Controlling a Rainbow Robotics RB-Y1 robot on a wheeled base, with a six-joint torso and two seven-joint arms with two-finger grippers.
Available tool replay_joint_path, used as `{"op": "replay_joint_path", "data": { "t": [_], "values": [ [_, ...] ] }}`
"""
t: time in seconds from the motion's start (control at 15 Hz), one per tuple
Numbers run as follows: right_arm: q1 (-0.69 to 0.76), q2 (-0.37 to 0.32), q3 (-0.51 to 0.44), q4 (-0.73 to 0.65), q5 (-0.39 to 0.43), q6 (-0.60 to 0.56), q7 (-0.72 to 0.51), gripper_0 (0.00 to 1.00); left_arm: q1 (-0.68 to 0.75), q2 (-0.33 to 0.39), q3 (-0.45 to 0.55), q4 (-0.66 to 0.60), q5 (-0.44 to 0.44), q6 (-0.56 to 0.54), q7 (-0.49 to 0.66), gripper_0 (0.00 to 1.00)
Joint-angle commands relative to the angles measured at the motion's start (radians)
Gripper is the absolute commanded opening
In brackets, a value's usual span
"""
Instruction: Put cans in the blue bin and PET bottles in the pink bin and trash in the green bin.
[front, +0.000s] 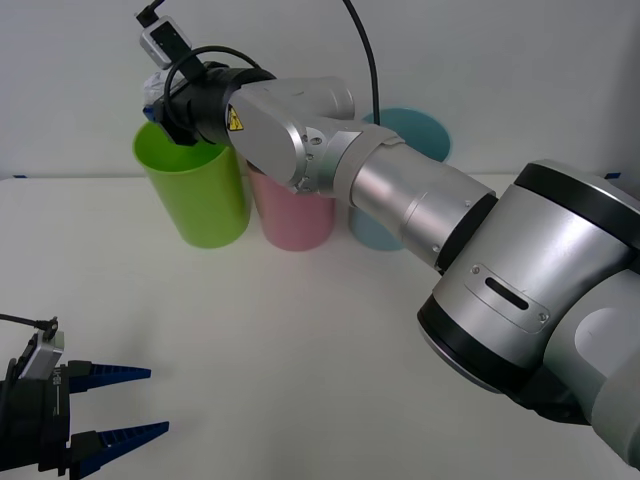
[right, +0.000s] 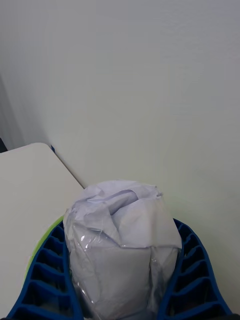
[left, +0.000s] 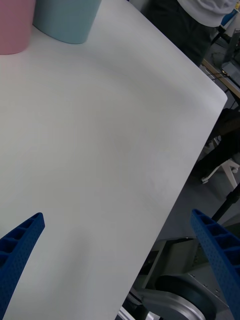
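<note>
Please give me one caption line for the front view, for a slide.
Right gripper holds the trash above the green bin; left gripper waits open.

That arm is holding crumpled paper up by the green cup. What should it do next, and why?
Probably open the right gripper and let go. Its blue fingers clamp the trash, and the front view puts the gripper at the green bin rim, so the wad should drop inside.

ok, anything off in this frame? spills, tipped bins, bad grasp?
Nothing stands out. The green bin, pink bin and blue bin stand upright in a row on the table. The right pincer is at the green bin's rim, shut on the paper wad. The left pincer waits open near the table's front edge.
</note>
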Motion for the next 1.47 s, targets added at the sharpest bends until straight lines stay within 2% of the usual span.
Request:
{"op": "replay_joint_path", "data": {
  "t": [0.07, 0.4, 0.47, 0.53, 0.6, 1.47],
  "values": [
    [0.000, 0.000, 0.009, 0.000, -0.001, -0.002, -0.003, 0.00, 0.000, 0.000, 0.000, 0.000, 0.000, 0.000, 0.000, 1.00],
    [0.003, 0.000, 0.009, 0.000, -0.001, -0.003, -0.005, 0.00, 0.000, 0.000, 0.000, 0.000, 0.000, 0.000, 0.000, 1.00],
    [0.002, 0.000, 0.009, 0.001, -0.006, -0.003, -0.006, 0.13, 0.000, 0.000, 0.000, 0.000, 0.000, 0.000, 0.000, 1.00],
    [0.002, 0.000, 0.009, 0.000, -0.001, -0.003, -0.003, 0.89, 0.000, 0.000, 0.000, 0.000, 0.000, 0.000, 0.000, 1.00],
    [0.002, 0.000, 0.009, 0.000, 0.000, 0.003, 0.001, 1.00, 0.000, 0.000, 0.000, 0.000, 0.000, 0.000, 0.000, 1.00],
    [0.002, 0.000, 0.009, 0.000, -0.016, 0.009, -0.003, 1.00, 0.000, 0.000, 0.000, 0.000, 0.000, 0.000, 0.000, 1.00]
  ]
}}
